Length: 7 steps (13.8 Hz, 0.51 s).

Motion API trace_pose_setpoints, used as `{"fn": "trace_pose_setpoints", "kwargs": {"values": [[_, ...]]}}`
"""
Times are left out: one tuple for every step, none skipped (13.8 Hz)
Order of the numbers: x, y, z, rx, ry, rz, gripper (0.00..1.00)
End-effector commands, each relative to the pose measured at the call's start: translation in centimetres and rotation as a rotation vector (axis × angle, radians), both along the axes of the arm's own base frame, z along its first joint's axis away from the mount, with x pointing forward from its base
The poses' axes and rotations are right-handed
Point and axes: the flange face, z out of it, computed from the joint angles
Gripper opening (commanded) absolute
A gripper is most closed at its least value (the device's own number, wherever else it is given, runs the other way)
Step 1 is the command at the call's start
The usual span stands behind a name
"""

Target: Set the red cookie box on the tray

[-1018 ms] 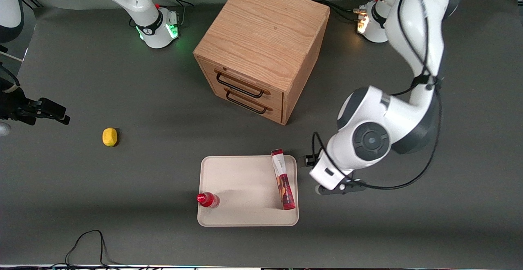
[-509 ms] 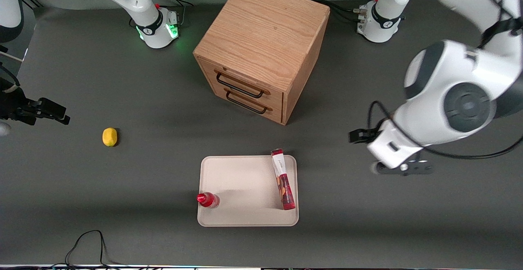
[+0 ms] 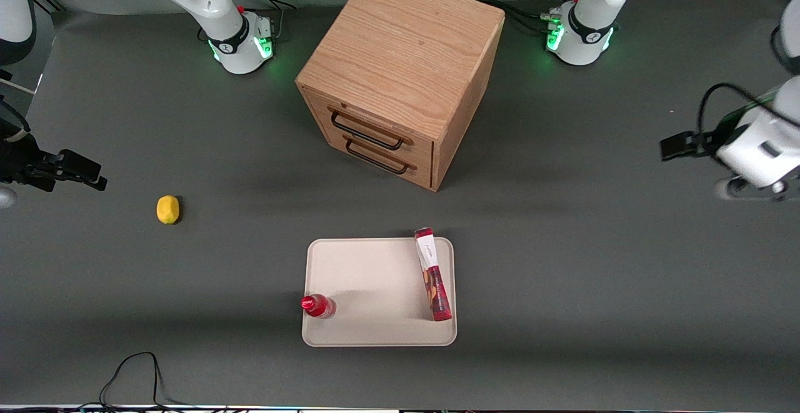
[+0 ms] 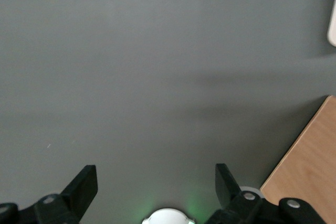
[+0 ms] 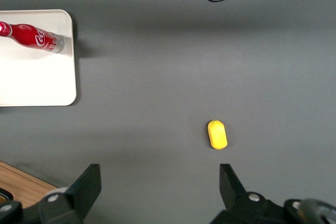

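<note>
The red cookie box [image 3: 434,275] stands on its narrow edge on the tray [image 3: 375,275], along the tray's side toward the working arm's end of the table. Nothing touches it. My gripper [image 3: 750,189] hovers far off at the working arm's end of the table, well apart from the tray and farther from the front camera than it. In the left wrist view my gripper [image 4: 156,174] is open, with only bare grey table between its fingers [image 4: 84,182]. A sliver of the tray [image 4: 332,24] shows at that view's edge.
A small red-capped bottle [image 3: 317,305] stands at the tray's corner toward the parked arm. The wooden drawer cabinet [image 3: 400,75] sits farther from the front camera than the tray. A yellow lemon [image 3: 167,208] lies toward the parked arm's end. A black cable [image 3: 131,369] loops near the table's front edge.
My gripper has drawn away from beside the tray, moving sideways to the working arm's end and farther from the front camera. The box, bottle and tray have stayed put.
</note>
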Motion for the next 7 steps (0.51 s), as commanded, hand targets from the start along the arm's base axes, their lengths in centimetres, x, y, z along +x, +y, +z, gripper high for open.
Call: {"fn": "trace_pose_setpoints", "kwargs": {"values": [[-2.7, 4.7, 2.1, -0.006, -0.010, 0.037, 1.00], [-3.0, 5.8, 2.7, -0.004, -0.013, 0.056, 1.00], [-3.4, 7.2, 3.3, -0.001, -0.022, 0.076, 1.00], [-4.1, 8.5, 4.3, 0.010, -0.036, 0.089, 1.00], [-4.5, 9.4, 4.8, 0.024, -0.033, 0.068, 1.00], [-4.6, 9.3, 5.3, 0.047, -0.036, 0.040, 1.00], [-4.5, 9.4, 6.1, 0.051, -0.051, 0.048, 1.00]]}}
